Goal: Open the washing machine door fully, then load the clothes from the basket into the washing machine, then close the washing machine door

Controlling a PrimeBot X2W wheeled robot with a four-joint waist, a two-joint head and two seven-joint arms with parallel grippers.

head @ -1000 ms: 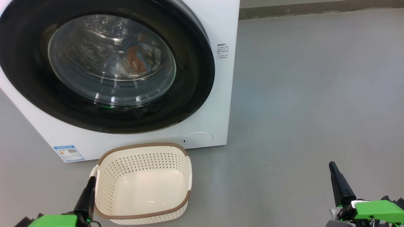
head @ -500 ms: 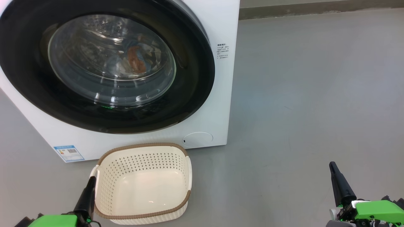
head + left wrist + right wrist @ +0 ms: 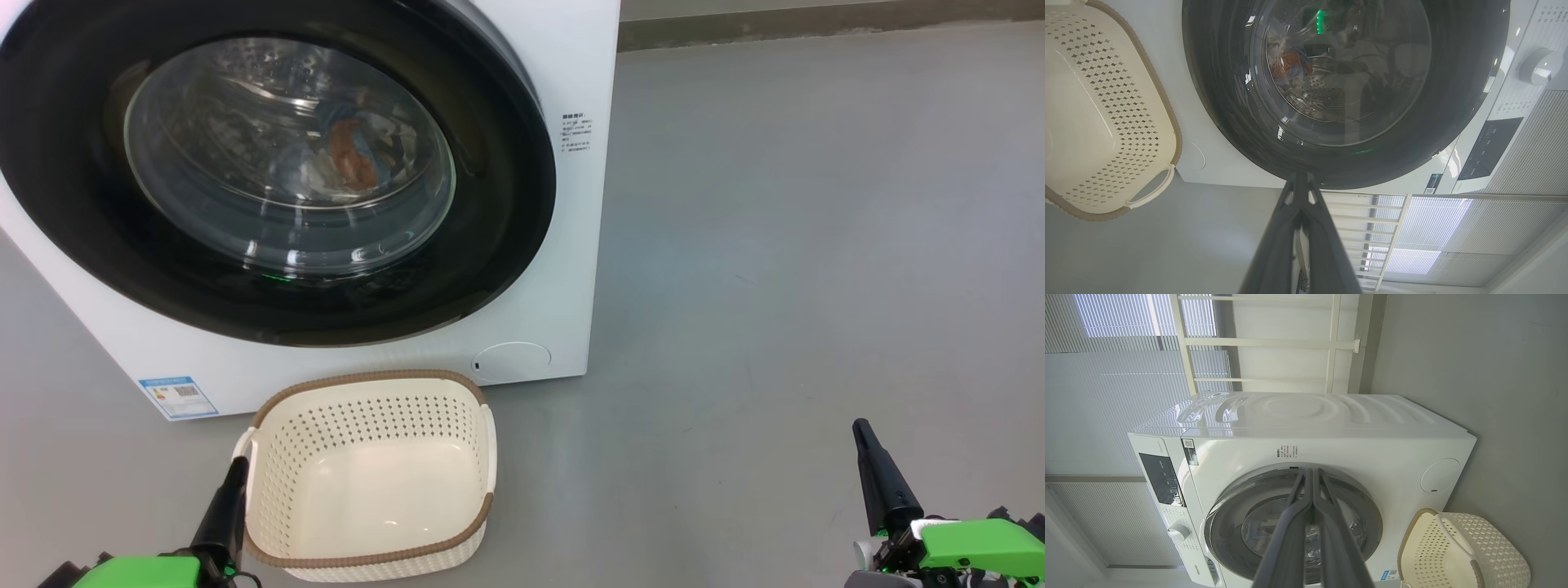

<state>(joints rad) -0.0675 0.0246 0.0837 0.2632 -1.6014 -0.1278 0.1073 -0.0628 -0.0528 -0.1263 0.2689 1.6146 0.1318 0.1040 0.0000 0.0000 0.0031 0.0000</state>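
The door [image 3: 506, 204] sits flush against the front of the washer [image 3: 575, 49], and through its glass bowl the clothes [image 3: 351, 159] show as a small blue, orange and white bundle low in the drum. The basket [image 3: 367, 377] stands on the floor [image 3: 775, 245] just in front of the washer with nothing in it. So, going by how things lie, the loading looks done and the door shut.

The left claw [image 3: 238, 462] hangs just beside the basket's left handle with its fingers pressed together on nothing. The right claw [image 3: 859, 425] is well off to the right over bare floor, also together and holding nothing.

If the door needs handling again, it should feel stiff and fairly heavy, swinging on its hinge rather than flexing. Its glossy black rim looks slick, so a pinch there would likely slip. A better hold is probably the rim's right edge, near the printed label, though any finger recess there is too small to make out. The bundle is soft and light and would bunch in a pinch. The basket is light, rigid plastic, best taken by a side handle or the brown rim.
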